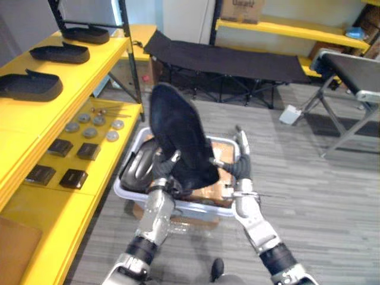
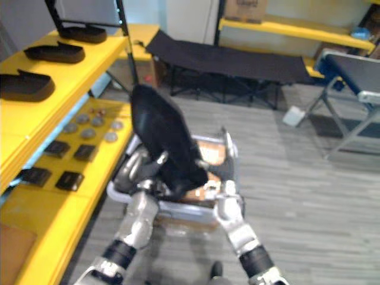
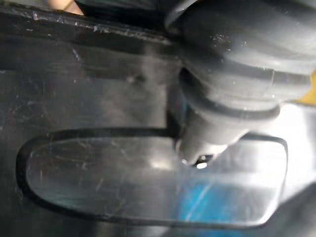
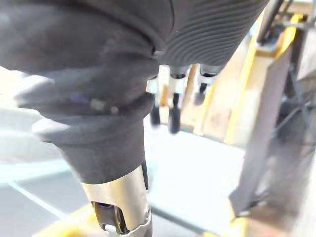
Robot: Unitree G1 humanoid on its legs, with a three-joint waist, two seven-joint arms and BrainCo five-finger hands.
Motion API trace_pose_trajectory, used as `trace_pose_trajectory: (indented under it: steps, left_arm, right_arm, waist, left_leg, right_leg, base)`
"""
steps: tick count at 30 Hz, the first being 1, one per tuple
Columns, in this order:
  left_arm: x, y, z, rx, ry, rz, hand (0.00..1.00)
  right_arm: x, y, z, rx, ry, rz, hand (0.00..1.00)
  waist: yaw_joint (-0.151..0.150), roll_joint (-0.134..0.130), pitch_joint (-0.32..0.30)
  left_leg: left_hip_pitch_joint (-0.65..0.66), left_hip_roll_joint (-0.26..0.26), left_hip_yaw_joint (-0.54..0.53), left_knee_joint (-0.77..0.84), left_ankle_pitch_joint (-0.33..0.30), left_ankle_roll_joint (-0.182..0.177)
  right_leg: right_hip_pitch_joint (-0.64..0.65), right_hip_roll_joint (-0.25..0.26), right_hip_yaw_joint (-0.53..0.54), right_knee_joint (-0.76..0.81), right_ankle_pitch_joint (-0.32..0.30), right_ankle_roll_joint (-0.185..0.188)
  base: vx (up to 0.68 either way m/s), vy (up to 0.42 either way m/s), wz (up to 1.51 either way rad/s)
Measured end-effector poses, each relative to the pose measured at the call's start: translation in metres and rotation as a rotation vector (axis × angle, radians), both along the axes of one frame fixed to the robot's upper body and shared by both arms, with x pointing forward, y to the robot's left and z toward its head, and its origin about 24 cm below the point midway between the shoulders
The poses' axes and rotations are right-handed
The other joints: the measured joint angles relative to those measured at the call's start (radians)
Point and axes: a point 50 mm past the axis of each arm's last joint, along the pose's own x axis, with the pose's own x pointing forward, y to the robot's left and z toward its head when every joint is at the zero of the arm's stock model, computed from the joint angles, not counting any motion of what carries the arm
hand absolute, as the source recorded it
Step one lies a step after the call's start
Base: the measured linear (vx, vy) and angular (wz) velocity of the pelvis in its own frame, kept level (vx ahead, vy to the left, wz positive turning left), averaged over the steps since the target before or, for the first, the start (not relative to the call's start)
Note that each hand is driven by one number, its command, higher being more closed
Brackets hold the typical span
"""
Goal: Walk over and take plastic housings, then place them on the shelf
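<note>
A black plastic housing (image 1: 178, 142) stands upright above the grey bin (image 1: 127, 191) on the floor, just off the front edge of the yellow shelf (image 1: 107, 65). The left hand (image 1: 168, 169) curls around its lower end, while the right hand (image 1: 240, 166) rests straight-fingered beside it. The pick appears done. The next move likely calls for a swing left to the shelf's top level, where other housings (image 1: 59, 53) lie.
</note>
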Motion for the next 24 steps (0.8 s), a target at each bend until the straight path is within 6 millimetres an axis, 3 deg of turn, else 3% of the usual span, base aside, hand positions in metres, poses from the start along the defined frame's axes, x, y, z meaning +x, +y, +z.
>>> trace_pose_trajectory:
  steps: [4,7,12,17,22,24]
  left_arm:
    - [-0.014,0.027,-0.007,0.103,0.060,0.210,1.00]
    - [-0.025,0.047,-0.004,0.160,0.054,0.353,1.00]
    - [-0.039,0.069,-0.006,0.168,0.065,0.477,1.00]
    - [-0.059,0.075,0.002,0.149,0.006,0.468,1.00]
    - [-0.087,0.087,0.007,0.104,-0.024,0.505,1.00]
    - [-0.097,0.096,0.015,0.110,-0.055,0.543,1.00]
  right_arm:
    - [-0.013,-0.023,0.018,0.216,-0.104,0.052,0.00]
    - [-0.026,-0.044,0.013,0.302,-0.121,0.049,0.00]
    - [-0.043,-0.072,-0.012,0.407,-0.022,0.006,0.00]
    - [-0.070,-0.100,-0.072,0.473,0.271,-0.165,0.00]
    - [-0.090,-0.114,-0.091,0.558,0.343,-0.242,0.00]
    - [-0.091,-0.115,-0.096,0.553,0.377,-0.266,0.00]
  waist:
    - [0.000,0.000,-0.002]
    - [-0.001,0.005,-0.011]
    - [-0.005,0.044,-0.052]
    - [-0.021,0.065,-0.067]
    - [-0.028,0.084,-0.077]
    - [-0.010,0.086,-0.077]
  left_leg:
    - [0.000,0.000,0.002,-0.001,0.001,-0.002]
    - [0.000,0.002,0.003,-0.003,0.000,-0.004]
    - [0.016,0.003,0.029,-0.020,-0.001,-0.008]
    - [0.015,0.006,0.033,-0.021,0.000,-0.008]
    - [0.013,0.007,0.031,-0.036,-0.001,-0.010]
    - [0.003,0.006,0.011,-0.049,0.002,-0.014]
  right_leg:
    - [-0.001,0.003,-0.006,0.000,-0.002,-0.001]
    - [-0.002,0.008,-0.009,0.000,-0.004,-0.002]
    - [-0.009,0.011,0.006,0.000,-0.004,-0.002]
    - [-0.016,0.014,0.010,-0.001,-0.007,-0.005]
    - [-0.016,0.015,0.004,-0.009,-0.025,-0.010]
    - [-0.014,0.013,-0.022,-0.009,-0.032,-0.008]
  base:
    - [0.00,0.000,0.00]
    - [0.00,0.000,0.00]
    - [-0.01,0.000,-0.13]
    - [-0.03,-0.010,-0.05]
    - [-0.03,-0.005,0.01]
    - [-0.02,-0.009,0.30]
